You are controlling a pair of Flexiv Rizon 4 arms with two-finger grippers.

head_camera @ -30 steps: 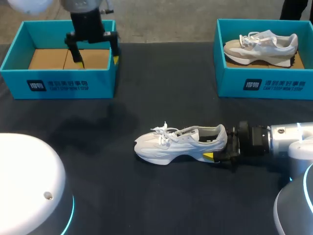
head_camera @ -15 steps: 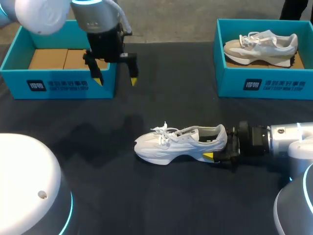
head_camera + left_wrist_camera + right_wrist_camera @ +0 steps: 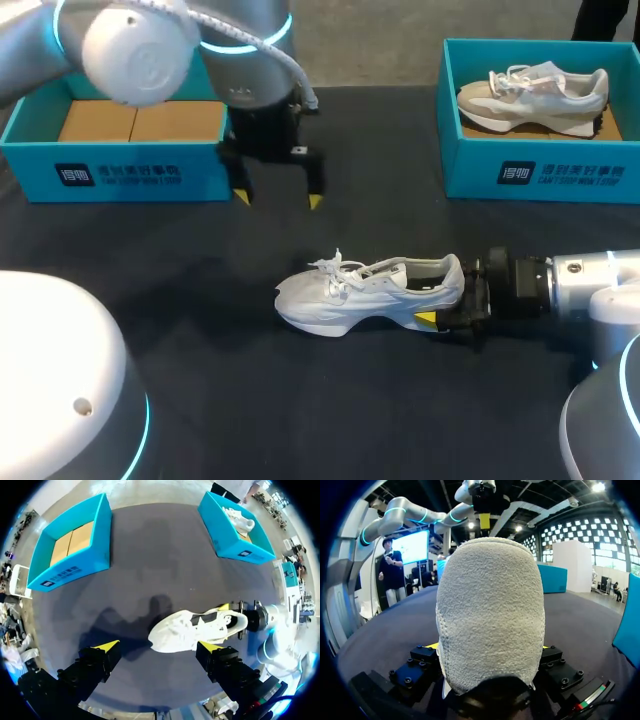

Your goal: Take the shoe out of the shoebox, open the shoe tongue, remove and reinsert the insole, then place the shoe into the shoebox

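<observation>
A white shoe lies on its sole on the dark table, toe to the left. My right gripper comes in from the right and is shut on its heel, one yellow tip showing at the near side. In the right wrist view the grey heel fills the space between that gripper's fingers. My left gripper hangs open above the table, behind and left of the shoe. From the left wrist, the shoe lies below and slightly ahead of the open left gripper.
A teal shoebox with cardboard inside stands at the back left. Another teal shoebox at the back right holds a second pale shoe. Bare cloth lies in front of the shoe.
My left gripper has travelled from over the back-left box rightward and forward, out over the table toward the shoe. The right gripper and the shoe have kept still.
</observation>
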